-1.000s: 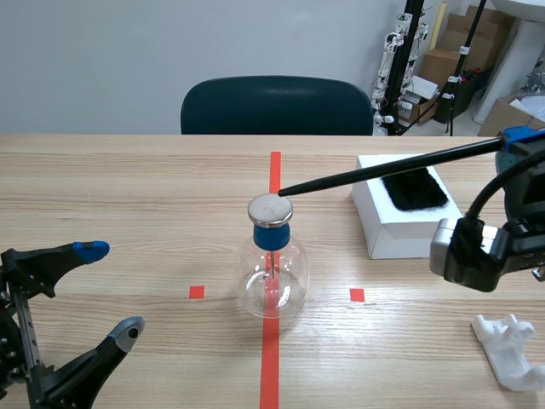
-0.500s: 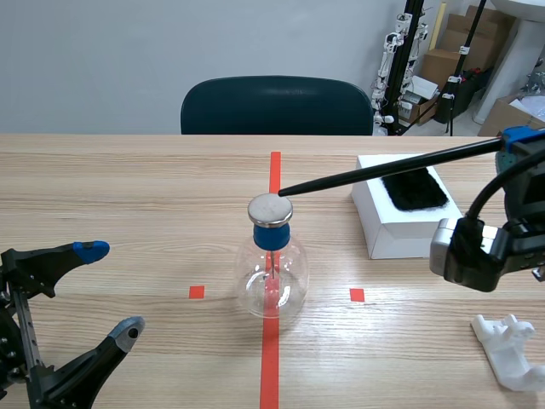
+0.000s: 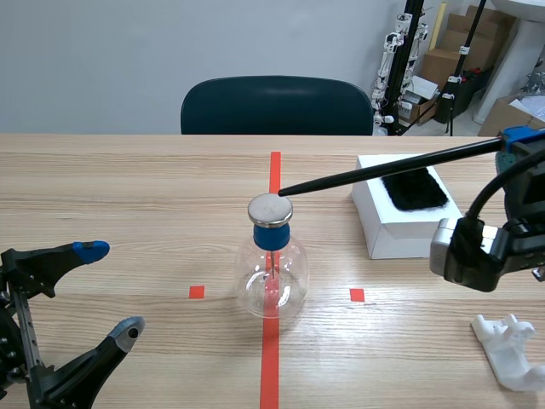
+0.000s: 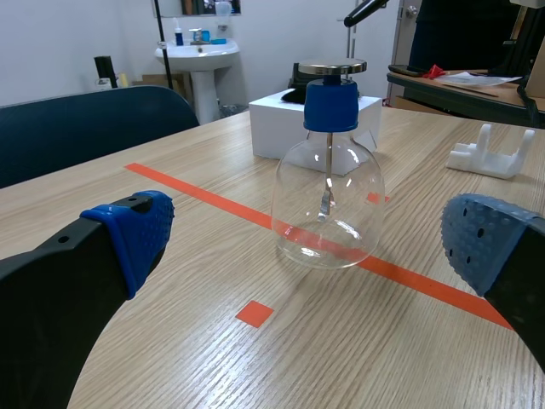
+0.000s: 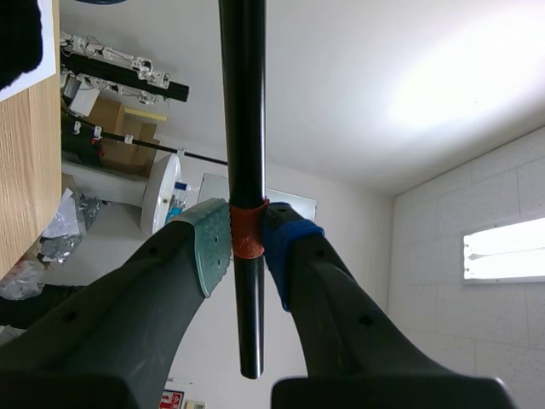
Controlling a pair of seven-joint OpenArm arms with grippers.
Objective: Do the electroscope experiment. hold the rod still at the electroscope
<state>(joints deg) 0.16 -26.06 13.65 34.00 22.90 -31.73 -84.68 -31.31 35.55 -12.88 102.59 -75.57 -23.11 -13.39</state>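
On the table (image 3: 128,179), taking the electroscope (image 3: 272,274) on the red tape line as landmark: behind it, across the far edge, a dark chair (image 3: 277,104). To its right and slightly farther back, a white box (image 3: 400,230) with a black fuzzy pad (image 3: 415,191) on top. Nearer than the electroscope and well off to its left, the left hand (image 3: 109,291), spread wide, holding nothing, low over the table. Well to the right of the electroscope and raised, the right hand (image 5: 247,243), clamped on the black rod (image 3: 383,169) at a reddish band. Slanting down from there over the box, the rod's tip at the far edge of the electroscope's metal disc (image 3: 270,209), just above or touching; contact not to be told. Nearer and far right of the electroscope, a white plastic holder (image 3: 509,349). Inside the glass, a thin metal strip (image 4: 325,203) hanging down. Step in hand, by the look of it: the hold itself, rod already presented at the disc. Next, probably no travel at all: firm grip, steady wrist, tip kept at the disc, no push against the flask.
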